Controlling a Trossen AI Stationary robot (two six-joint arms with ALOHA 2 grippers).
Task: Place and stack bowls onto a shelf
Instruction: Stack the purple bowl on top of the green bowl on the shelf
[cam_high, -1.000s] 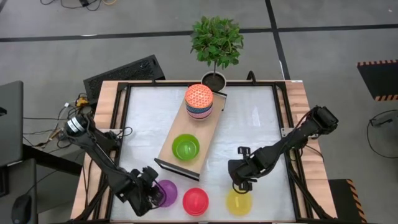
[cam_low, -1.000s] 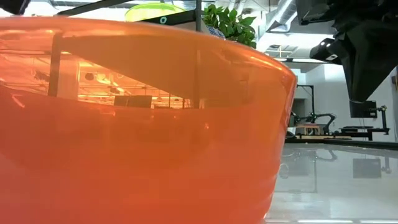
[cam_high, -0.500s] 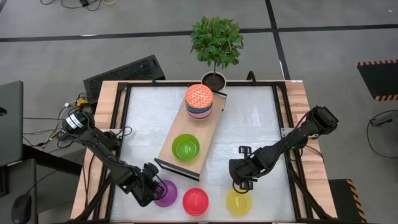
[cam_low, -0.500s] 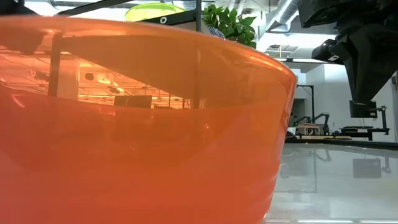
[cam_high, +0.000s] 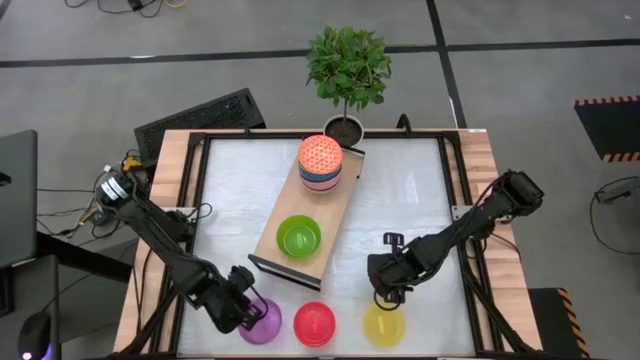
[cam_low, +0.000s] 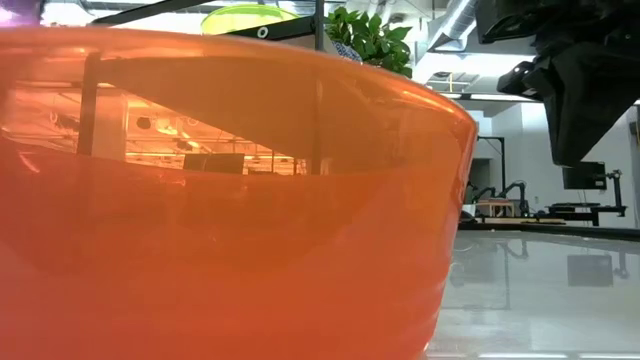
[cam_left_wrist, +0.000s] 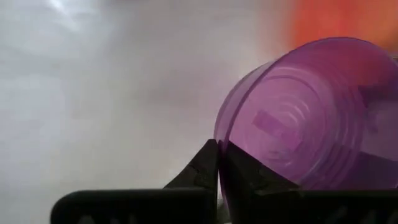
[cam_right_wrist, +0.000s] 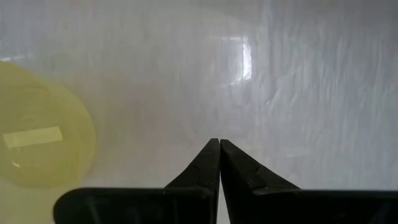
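Left gripper (cam_high: 247, 308) moved in on the purple bowl (cam_high: 264, 312) and pinched its rim since a second ago; bowl now tipped.
You had the fingers pressed together on the thin wall at the table's near edge, just beside the red bowl (cam_high: 314, 323), shelf (cam_high: 340, 205) well apart. It looked light, stiff, slick plastic; I'd judge a rim grip right. Right gripper (cam_high: 387, 290) waited pressed shut, empty, near the yellow bowl (cam_high: 384, 326).

The white bench (cam_high: 400, 210) carries the shelf (cam_high: 275, 250), which lies diagonally on it. On the shelf sit a green bowl (cam_high: 298, 237) and a stack of patterned bowls (cam_high: 320, 163). Near the front edge, directly on the bench, are the red bowl (cam_high: 314, 323) and yellow bowl (cam_high: 384, 325).
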